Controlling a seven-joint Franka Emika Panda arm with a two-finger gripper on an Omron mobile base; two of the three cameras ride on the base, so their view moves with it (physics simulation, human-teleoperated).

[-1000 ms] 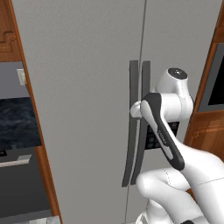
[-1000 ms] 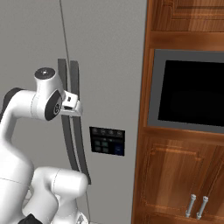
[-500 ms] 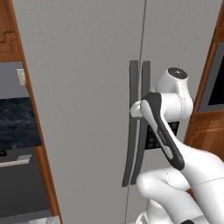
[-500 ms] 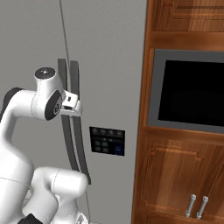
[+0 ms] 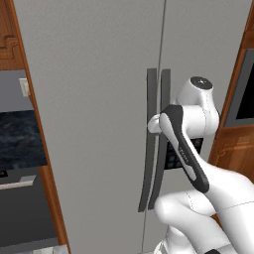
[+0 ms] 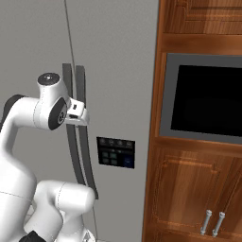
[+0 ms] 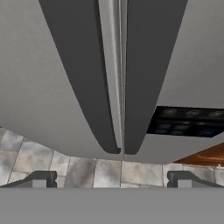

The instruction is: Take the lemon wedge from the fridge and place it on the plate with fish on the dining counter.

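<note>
Two long dark handles (image 5: 158, 139) ran down the middle of the fridge (image 5: 99, 99), both doors closed — the lemon wedge could not be seen. The gripper (image 7: 112, 179) hung just in front of those handles, its fingertips (image 7: 39, 179) spread wide apart with nothing between them, straddling both handle ends in the hand view. A dark control panel (image 6: 116, 152) sat on the fridge's right door beside the handles. Right of the fridge stood a wooden cabinet (image 6: 194, 189) — with a black oven window (image 6: 208, 104).

Dark built-in oven (image 6: 208, 101) sits in the wooden cabinet (image 6: 189, 189), two silver handles (image 6: 212, 222) below it. Tiled floor (image 7: 87, 168) underneath. Left, a black stone counter (image 5: 20, 141).
</note>
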